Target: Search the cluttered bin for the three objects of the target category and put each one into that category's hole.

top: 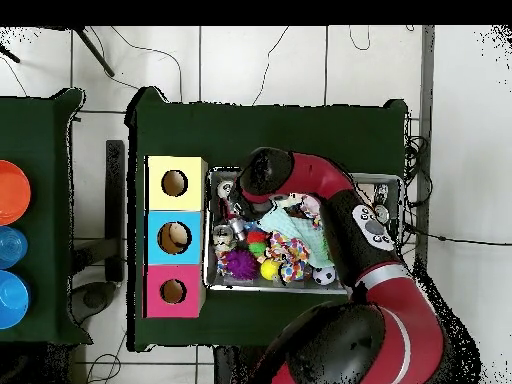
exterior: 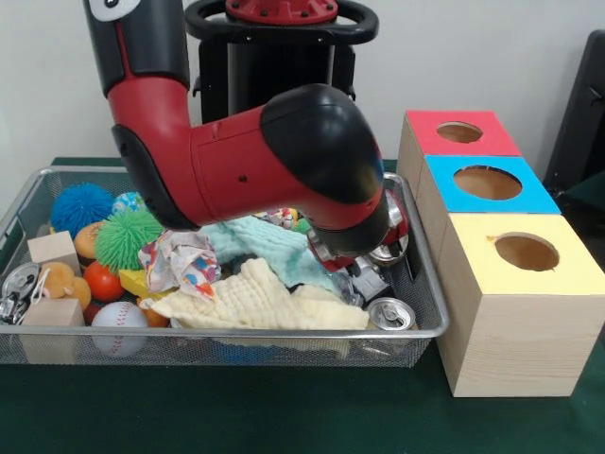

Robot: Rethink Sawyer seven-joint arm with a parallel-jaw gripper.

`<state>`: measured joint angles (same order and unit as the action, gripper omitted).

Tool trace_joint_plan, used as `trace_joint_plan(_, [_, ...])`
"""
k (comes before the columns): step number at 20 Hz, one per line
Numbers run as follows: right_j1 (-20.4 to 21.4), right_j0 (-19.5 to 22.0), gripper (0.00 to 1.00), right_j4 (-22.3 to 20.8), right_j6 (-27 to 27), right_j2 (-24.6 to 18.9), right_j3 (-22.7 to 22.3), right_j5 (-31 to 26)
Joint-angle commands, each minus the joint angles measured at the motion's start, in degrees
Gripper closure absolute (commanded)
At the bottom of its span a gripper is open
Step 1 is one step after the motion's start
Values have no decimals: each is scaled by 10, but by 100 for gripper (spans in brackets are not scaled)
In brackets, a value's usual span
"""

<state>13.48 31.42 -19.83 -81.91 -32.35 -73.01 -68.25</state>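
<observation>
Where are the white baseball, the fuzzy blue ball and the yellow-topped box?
white baseball [exterior: 119,319], front view, its stitched front
fuzzy blue spiky ball [exterior: 80,205], front view, its middle
yellow-topped wooden box [exterior: 567,274], front view, its top

My table [exterior: 284,416] wears a dark green cloth. From above, a second green table [top: 40,120] stands well apart at one side, carrying an orange bowl [top: 10,195] and two blue bowls [top: 8,247] in a row. Cables [top: 250,60] trail over the tiled floor [top: 300,65].

Front view low and close across the table, overhead view high, straight down, both sharing mesh bin [exterior: 28,194] [top: 395,180].
</observation>
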Motion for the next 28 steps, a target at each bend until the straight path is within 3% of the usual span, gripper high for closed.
trace_joint_plan(1, [14,21,0,-42,173,-40,-27,8])
trace_joint_plan(10, [47,49,0,-53,165,-50,-74,-2])
trace_joint_plan(14, [48,50,0,-50,154,-54,-74,-6])
trace_joint_plan(16, [72,65,0,-48,152,-58,-104,-2])
trace_joint_plan(28, [2,48,0,-85,129,-53,-58,57])
